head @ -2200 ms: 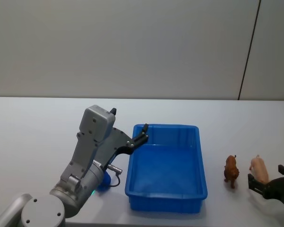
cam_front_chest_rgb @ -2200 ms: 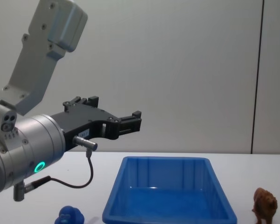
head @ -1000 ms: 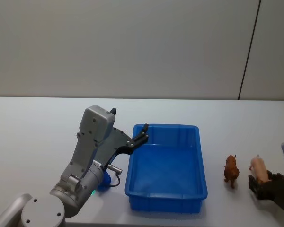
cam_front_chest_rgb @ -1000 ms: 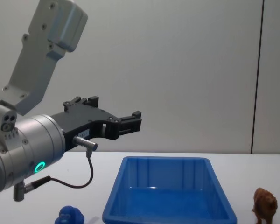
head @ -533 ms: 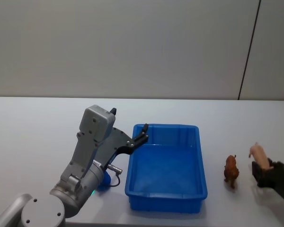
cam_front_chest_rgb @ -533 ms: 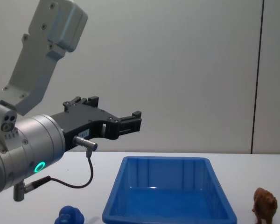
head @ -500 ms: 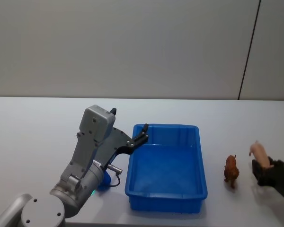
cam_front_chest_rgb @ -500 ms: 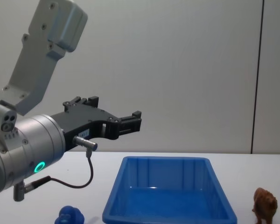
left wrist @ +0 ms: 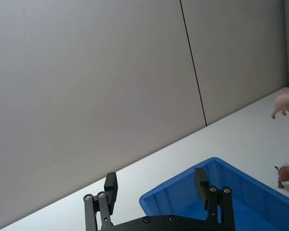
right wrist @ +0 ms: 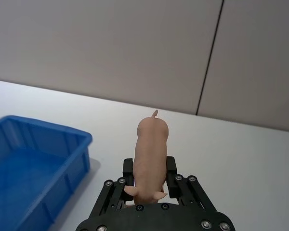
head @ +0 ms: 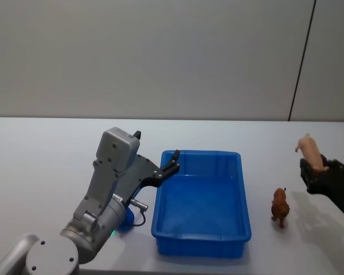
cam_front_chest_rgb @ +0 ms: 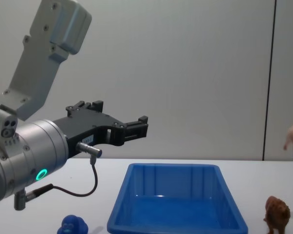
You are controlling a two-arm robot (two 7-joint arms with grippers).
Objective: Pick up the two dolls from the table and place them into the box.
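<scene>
The box (head: 199,245) is plain bright blue. The pink doll (head: 311,152) is pale, the brown doll (head: 280,206) reddish, the blue doll (cam_front_chest_rgb: 73,225) deep blue. The tabletop (head: 46,149) is pale grey.

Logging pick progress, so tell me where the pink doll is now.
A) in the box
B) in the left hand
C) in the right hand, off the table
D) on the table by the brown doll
C: the right hand is shut on the pink doll, up off the table.
</scene>
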